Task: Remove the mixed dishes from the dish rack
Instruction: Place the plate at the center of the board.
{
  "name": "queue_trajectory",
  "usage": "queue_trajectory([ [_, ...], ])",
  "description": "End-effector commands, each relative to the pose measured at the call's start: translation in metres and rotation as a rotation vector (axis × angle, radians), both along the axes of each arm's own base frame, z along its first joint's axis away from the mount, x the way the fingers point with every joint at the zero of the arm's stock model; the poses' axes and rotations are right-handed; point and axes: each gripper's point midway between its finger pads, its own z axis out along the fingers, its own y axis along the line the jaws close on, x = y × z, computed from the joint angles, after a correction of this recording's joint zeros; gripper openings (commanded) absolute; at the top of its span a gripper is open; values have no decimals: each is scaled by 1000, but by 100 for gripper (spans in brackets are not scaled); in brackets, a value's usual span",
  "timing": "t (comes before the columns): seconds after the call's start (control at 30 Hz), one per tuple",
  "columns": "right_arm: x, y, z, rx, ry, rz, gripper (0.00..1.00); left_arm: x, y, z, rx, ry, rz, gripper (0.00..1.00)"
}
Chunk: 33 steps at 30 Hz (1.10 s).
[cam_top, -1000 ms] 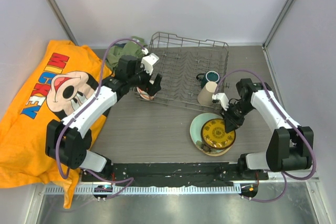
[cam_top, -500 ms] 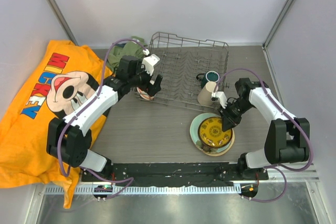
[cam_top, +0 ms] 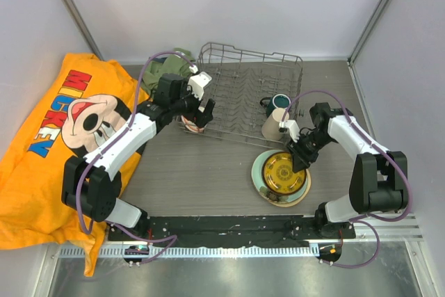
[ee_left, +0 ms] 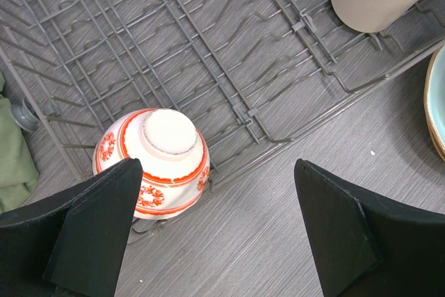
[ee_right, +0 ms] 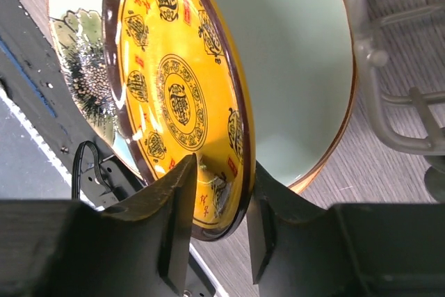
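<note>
The grey wire dish rack (cam_top: 243, 88) stands at the back middle. An upturned red-orange bowl (cam_top: 190, 124) sits at its near left corner and shows in the left wrist view (ee_left: 154, 161). My left gripper (cam_top: 202, 112) hovers just above and beside the bowl, open and empty (ee_left: 215, 234). A beige cup (cam_top: 272, 124) and a dark teal mug (cam_top: 280, 101) stand at the rack's right end. My right gripper (cam_top: 301, 157) is opening around the rim of the small yellow plate (ee_right: 177, 95), which rests tilted on the pale green plate (ee_right: 292, 46) and the cream bird plate (ee_right: 80, 67).
An orange Mickey shirt (cam_top: 62, 137) covers the table's left side. A green cloth (cam_top: 169, 67) lies behind the rack's left corner. The plate stack (cam_top: 259, 169) lies near the table's front edge, right of the middle. A rack wire (ee_right: 389, 102) runs close to my right fingers.
My right gripper has shifted a little down and left with the yellow plate, which now lies slightly further left on the stack. The left arm has barely moved.
</note>
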Motion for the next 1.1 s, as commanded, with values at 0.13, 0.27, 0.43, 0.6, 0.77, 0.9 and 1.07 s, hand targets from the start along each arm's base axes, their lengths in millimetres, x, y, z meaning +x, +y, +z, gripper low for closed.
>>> queue_trajectory([
  [0.13,1,-3,-4,-22,-17,-17,44,4,1,13,-6,-49,-6,96],
  [0.27,0,-4,-4,-26,-23,-26,46,4,2,14,-7,-53,-3,96],
  [0.43,0,-5,-5,-38,-29,-33,48,3,2,16,-7,-57,-4,96],
  [0.6,-3,-6,-7,-48,-34,-40,49,2,2,16,-8,-57,-7,96],
  [0.77,-4,-9,-8,-67,-47,-48,49,2,1,18,-11,-60,-8,96],
  [0.9,2,-12,0,-88,-87,-64,50,2,2,19,-13,-64,-5,96],
  [1.07,25,-16,34,-113,-204,-102,50,2,3,17,-7,-63,-2,96],
])
